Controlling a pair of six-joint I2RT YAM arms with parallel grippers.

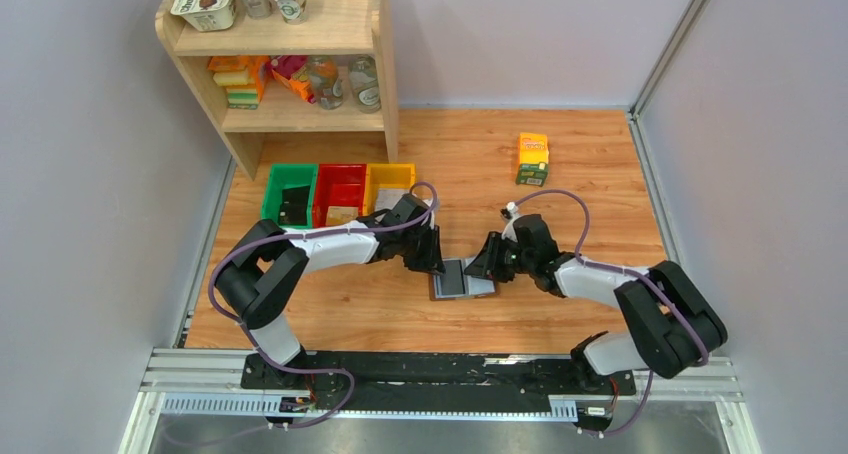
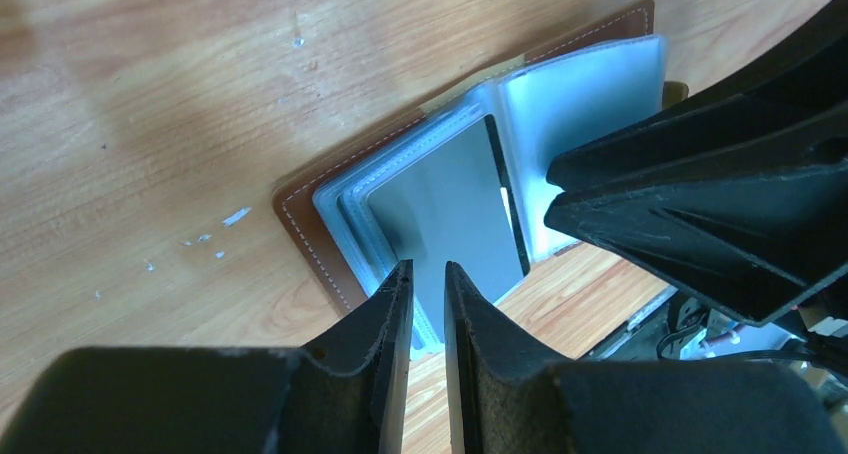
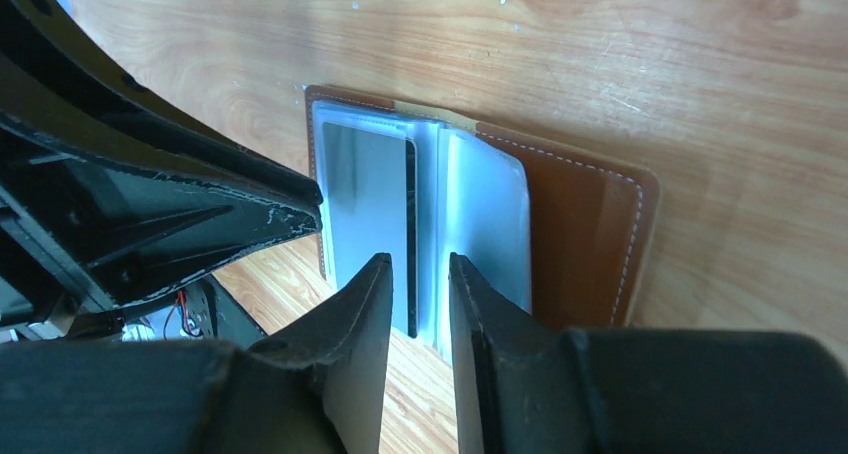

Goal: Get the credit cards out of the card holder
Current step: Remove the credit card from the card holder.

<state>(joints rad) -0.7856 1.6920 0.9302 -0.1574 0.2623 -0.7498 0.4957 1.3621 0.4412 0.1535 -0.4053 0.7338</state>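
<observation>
We see the left pincer (image 2: 427,269) and right pincer (image 3: 415,259) meeting over an open card holder (image 3: 585,224) on the bench (image 1: 580,174).
Nearest us, each pincer straddles the edge of the clear sleeves (image 2: 590,94) with its jaws drawn narrow; we cannot tell whether either truly grips. The brown holder lies flat mid-bench between them, a dark credit card (image 2: 440,199) tucked in one sleeve. Beyond are three coloured bins (image 1: 342,167), an orange-green carton (image 1: 532,158), and farthest a wooden shelf (image 1: 300,119).
</observation>
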